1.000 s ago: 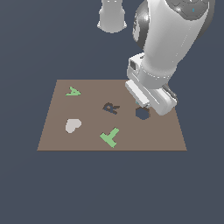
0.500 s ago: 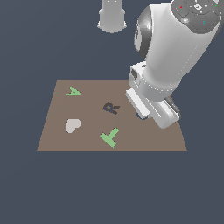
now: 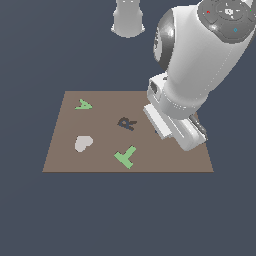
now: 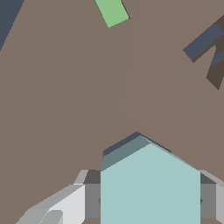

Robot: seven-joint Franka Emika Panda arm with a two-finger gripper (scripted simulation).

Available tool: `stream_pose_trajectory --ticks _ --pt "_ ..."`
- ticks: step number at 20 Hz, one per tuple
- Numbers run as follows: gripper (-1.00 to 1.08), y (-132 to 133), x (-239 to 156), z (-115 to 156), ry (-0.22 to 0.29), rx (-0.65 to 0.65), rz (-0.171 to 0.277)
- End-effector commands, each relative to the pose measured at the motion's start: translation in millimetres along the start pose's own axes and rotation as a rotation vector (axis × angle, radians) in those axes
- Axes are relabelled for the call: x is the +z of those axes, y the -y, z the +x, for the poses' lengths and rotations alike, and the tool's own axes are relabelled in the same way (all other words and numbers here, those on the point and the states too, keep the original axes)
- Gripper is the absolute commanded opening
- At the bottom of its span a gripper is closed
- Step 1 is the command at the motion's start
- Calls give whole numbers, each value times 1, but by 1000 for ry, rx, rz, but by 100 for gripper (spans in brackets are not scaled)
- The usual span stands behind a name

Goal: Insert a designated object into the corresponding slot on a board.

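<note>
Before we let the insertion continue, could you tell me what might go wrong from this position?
1. In the wrist view only a thin dark edge of the slot shows beside the teal hexagonal block, so their corners may be misaligned and the block could jam on the board.
2. In the exterior view the arm hides block and slot, so seating cannot be confirmed there.

Sim test scene, not a real room: flat featureless dark blue-grey ground, untextured brown board (image 3: 65, 150) with flat-coloured shapes like the green T (image 3: 125, 157) and green A (image 3: 83, 105), plus a smooth shaded white arm (image 3: 200, 65).
</note>
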State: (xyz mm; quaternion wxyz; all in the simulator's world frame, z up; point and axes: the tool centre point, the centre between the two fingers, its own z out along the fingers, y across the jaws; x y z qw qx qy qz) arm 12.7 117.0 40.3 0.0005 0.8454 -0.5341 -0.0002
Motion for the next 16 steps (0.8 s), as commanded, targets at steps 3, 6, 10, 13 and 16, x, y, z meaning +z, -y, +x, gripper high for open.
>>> stream_pose_trajectory --ticks 3,6,10,13,16 --pt "-100 0 6 0 0 0 0" --pt "-100 0 10 0 0 0 0" --pt "100 0 10 0 0 0 0" --pt "100 0 10 0 0 0 0" --pt "100 0 10 0 0 0 0"
